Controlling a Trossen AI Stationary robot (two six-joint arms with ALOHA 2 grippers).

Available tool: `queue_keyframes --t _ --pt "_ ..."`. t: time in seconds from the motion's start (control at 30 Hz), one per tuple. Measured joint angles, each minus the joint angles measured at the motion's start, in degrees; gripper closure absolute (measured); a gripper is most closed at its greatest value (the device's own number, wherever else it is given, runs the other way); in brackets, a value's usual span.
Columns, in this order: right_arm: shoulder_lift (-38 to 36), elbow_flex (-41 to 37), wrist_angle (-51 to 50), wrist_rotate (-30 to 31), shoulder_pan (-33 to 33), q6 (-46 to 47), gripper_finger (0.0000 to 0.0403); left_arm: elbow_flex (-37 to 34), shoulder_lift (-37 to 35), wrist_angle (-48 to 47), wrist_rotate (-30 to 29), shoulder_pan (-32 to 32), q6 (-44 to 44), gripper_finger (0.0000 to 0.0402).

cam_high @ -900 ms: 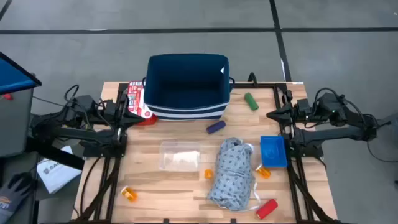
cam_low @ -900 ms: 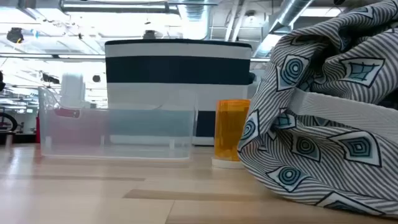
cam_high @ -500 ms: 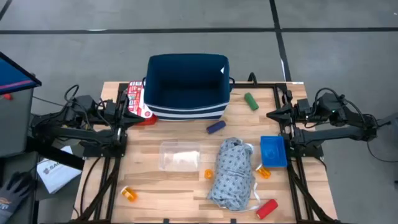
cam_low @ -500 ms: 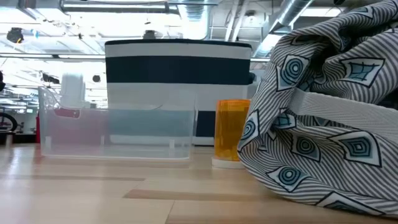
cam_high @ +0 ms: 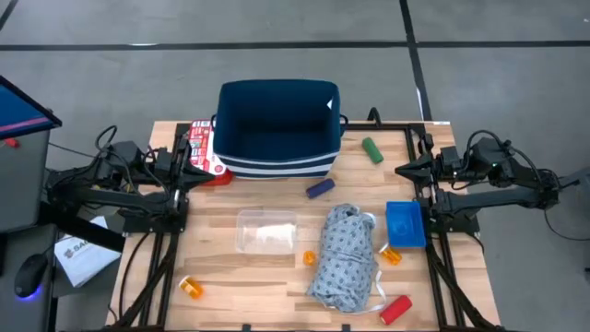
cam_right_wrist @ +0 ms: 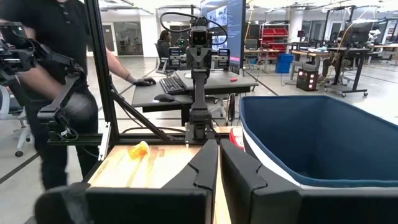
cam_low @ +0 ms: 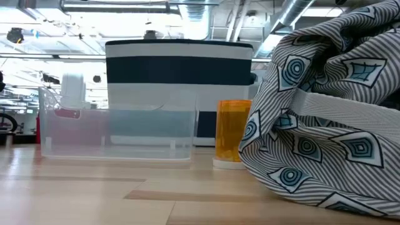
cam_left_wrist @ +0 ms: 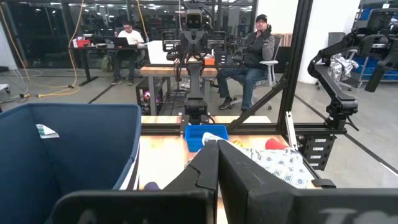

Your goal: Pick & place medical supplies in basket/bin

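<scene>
Resting on wooden table (cam_high: 277,277): navy basket (cam_high: 277,129), grey garment (cam_high: 346,258); both claws together, parked.

Navy basket (cam_high: 277,124) with white stripes near its base; bright blue bin (cam_high: 404,224); grey dotted garment (cam_high: 345,255); green cylinder (cam_high: 372,149), purple-blue cylinder (cam_high: 320,187), red cylinder (cam_high: 395,309); orange pill bottles (cam_high: 192,288); light wooden bench (cam_high: 249,277).

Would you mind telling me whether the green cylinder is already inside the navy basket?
No, in the high view the green cylinder lies on the table just right of the navy basket, outside its walls.
</scene>
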Motion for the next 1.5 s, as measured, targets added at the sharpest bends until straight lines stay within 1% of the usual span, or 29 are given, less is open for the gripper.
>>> queue_keyframes --t 0.8,1.3,1.4,1.5 --pt "0.0 0.0 0.01 -0.01 -0.01 0.0 0.0387 0.0 0.0 0.0 0.02 0.0 -0.02 0.0402" --pt "-0.02 0.0 0.0 0.01 -0.01 -0.01 0.0386 -0.02 1.88 9.81 -0.26 0.02 -0.02 0.0402" --pt "-0.02 0.0 0.01 0.0 0.0 0.0 0.0386 -0.02 2.26 10.76 -0.28 0.02 -0.89 0.0402" --pt "-0.02 0.0 0.01 0.01 -0.01 0.0 0.0387 -0.02 2.41 11.82 -0.55 0.02 -3.51 0.0402"
